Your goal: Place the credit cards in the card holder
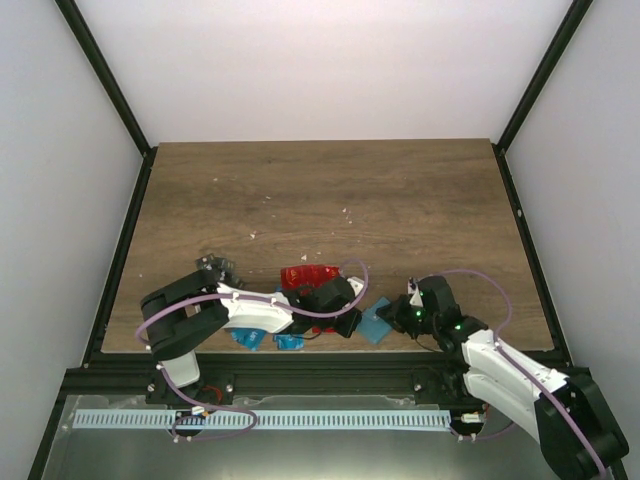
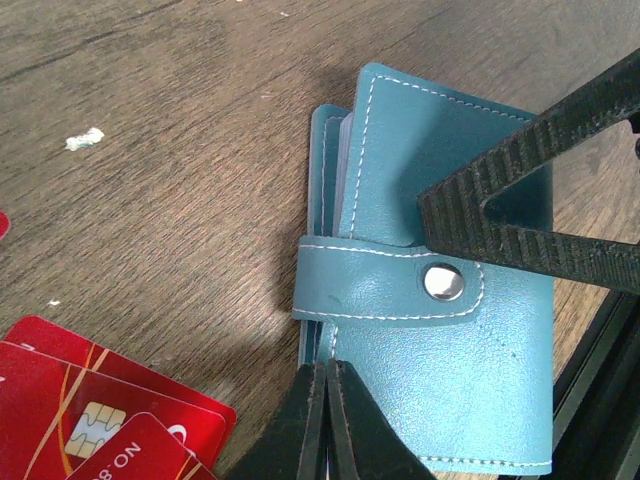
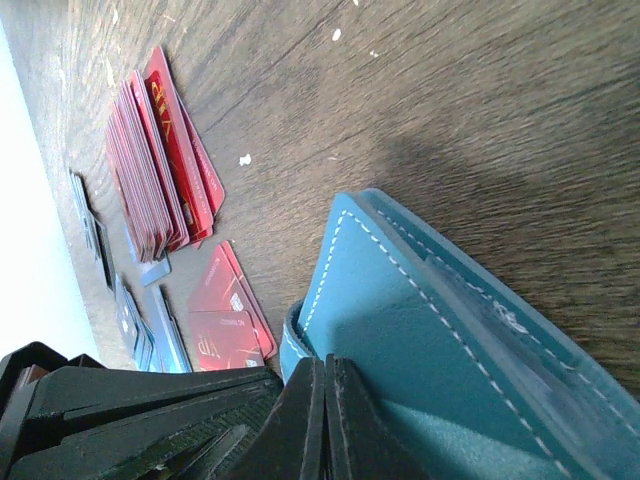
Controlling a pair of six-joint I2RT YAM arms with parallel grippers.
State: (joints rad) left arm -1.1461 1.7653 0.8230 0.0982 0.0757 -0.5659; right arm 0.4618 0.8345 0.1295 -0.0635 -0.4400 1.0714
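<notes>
The teal card holder [image 1: 375,323] lies near the table's front edge, its strap snapped shut across it [image 2: 400,290]. My left gripper [image 2: 328,366] is shut, its tips against the holder's left edge just below the strap. My right gripper [image 3: 325,362] is shut and rests tip-down on the holder's top cover [image 3: 420,340]; its fingers [image 2: 500,190] show in the left wrist view. In the top view the left gripper [image 1: 352,318] and right gripper [image 1: 394,317] flank the holder. Red cards [image 1: 308,277] lie stacked behind it, and a few loose ones lie closer [image 2: 100,420].
Blue cards [image 1: 245,338] and more blue cards [image 1: 290,343] lie at the front under the left arm. Dark patterned cards [image 1: 215,267] lie to the left. The black frame rail [image 1: 330,360] runs just in front of the holder. White crumbs dot the wood.
</notes>
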